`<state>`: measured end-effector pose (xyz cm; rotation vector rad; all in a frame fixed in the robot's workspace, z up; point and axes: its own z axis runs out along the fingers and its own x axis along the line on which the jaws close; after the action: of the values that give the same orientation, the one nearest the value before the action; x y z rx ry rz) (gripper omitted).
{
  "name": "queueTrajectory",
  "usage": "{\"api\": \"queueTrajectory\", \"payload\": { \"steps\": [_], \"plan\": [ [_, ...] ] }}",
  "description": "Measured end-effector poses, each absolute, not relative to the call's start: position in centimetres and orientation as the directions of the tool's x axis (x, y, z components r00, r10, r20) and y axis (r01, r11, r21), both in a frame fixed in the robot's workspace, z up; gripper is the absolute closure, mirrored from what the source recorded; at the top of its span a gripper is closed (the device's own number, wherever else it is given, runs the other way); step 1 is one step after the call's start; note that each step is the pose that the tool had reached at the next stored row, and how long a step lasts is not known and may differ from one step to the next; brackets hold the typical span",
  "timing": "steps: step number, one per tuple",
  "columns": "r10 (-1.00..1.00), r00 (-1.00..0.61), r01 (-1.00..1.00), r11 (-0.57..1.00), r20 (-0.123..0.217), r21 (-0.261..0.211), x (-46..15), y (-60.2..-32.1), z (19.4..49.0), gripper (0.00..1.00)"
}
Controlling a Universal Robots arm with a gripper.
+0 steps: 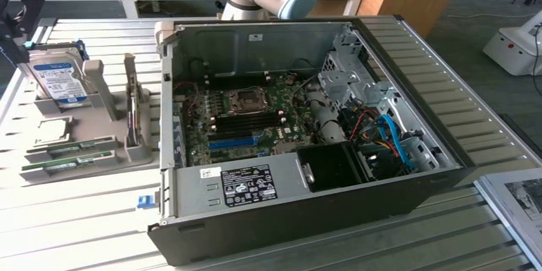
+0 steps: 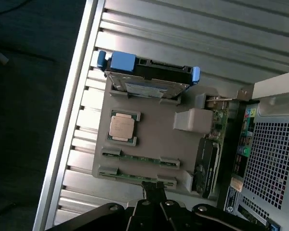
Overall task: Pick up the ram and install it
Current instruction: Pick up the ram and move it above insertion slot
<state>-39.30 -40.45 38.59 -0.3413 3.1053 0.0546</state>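
Slatted metal worktop (image 1: 85,220) carries a grey tray (image 2: 154,139) beside an open computer case (image 1: 280,220). The ram (image 2: 135,176), a thin green stick, lies flat in the tray's outermost slot, at the edge farthest from the hard drive (image 2: 149,82). A second green stick (image 2: 139,158) lies parallel just beside it. Beyond that sits a square processor chip (image 2: 122,128), then the hard drive, standing on edge in its holder. A dark card (image 2: 204,166) stands upright on the tray's side nearest the case. The pincer (image 2: 154,192) is clenched with its fingers pressed together, grasping nothing. In the wrist view it lines up towards the ram's right end; whether it touches the stick cannot be told.
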Motion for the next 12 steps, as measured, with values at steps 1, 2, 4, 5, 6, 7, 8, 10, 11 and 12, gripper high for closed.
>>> {"api": "queueTrajectory", "payload": {
  "steps": [1, 2, 4, 5, 6, 7, 8, 10, 11, 12],
  "plan": [
    [-0.234, -0.972, -0.235, 0.971, -0.021, 0.033, -39.31, -40.45, 38.58, 0.9],
    [-0.251, -0.968, -0.252, 0.967, -0.021, 0.033, -39.3, -40.45, 38.57, 0.9],
    [-0.286, -0.958, -0.286, 0.958, -0.021, 0.033, -39.3, -40.45, 38.55, 0.9],
    [-0.302, -0.953, -0.303, 0.952, -0.021, 0.033, -39.3, -40.45, 38.54, 0.9],
    [-0.319, -0.947, -0.32, 0.947, -0.021, 0.033, -39.31, -40.45, 38.52, 0.9],
    [-0.335, -0.942, -0.335, 0.942, -0.021, 0.033, -39.3, -40.45, 38.51, 0.9],
    [-0.35, -0.936, -0.351, 0.936, -0.021, 0.033, -39.3, -40.45, 38.5, 0.9],
    [-0.38, -0.925, -0.381, 0.924, -0.021, 0.033, -39.3, -40.45, 38.47, 0.9],
    [-0.395, -0.918, -0.396, 0.918, -0.021, 0.033, -39.3, -40.45, 38.46, 0.9],
    [-0.411, -0.911, -0.411, 0.911, -0.021, 0.033, -39.3, -40.45, 38.45, 0.9]
  ]
}}
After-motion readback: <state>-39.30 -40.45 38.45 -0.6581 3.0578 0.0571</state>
